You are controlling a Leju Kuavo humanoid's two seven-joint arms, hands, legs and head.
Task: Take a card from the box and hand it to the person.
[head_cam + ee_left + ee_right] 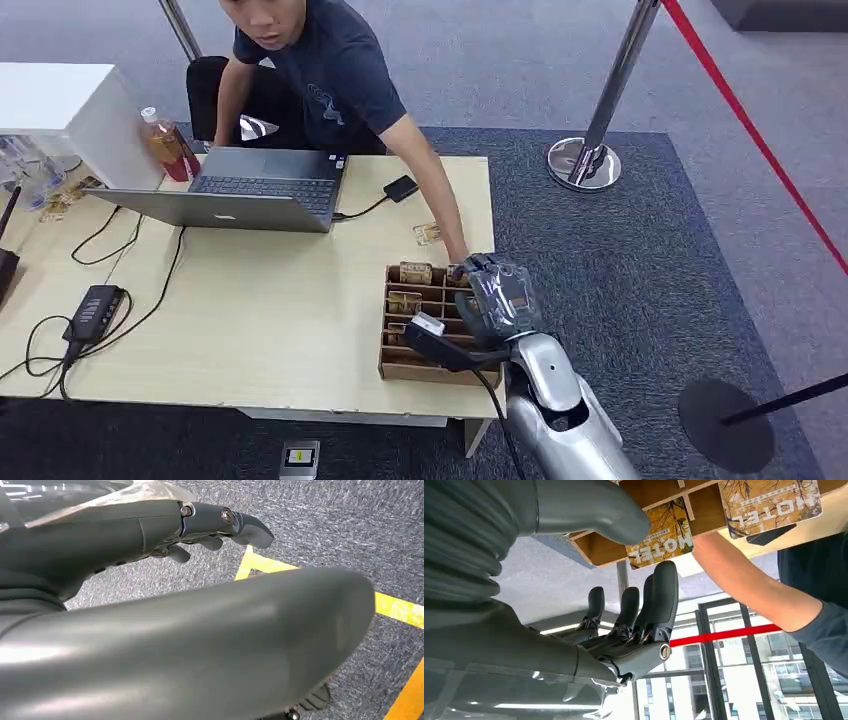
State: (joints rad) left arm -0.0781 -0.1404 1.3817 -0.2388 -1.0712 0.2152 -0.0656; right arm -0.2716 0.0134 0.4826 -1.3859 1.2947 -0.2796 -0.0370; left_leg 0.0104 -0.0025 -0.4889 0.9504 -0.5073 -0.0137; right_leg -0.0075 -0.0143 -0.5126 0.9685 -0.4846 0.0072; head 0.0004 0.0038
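Note:
The wooden compartment box (pixel 400 366) stands at the table's near right corner with several yellow cards upright in it. My right hand (pixel 498 295) hovers over its far right corner, holding nothing. In the right wrist view the right hand (pixel 624 625) has its thumb and fingers apart, with a "MOTEL" card (pixel 659 532) sticking out of the box (pixel 599 550) between them; I cannot tell whether they touch it. A second card (pixel 769 500) stands beside it. The person (pixel 330 70) reaches a forearm (pixel 749 580) to that same corner. My left hand (pixel 215 530) hangs over the carpet, holding nothing.
One loose card (pixel 428 233) lies on the table just beyond the box. A laptop (pixel 250 190), a bottle (pixel 168 145), a black adapter (pixel 95 308) and cables sit to the left. A stanchion (pixel 590 150) with a red rope (pixel 750 130) stands to the right.

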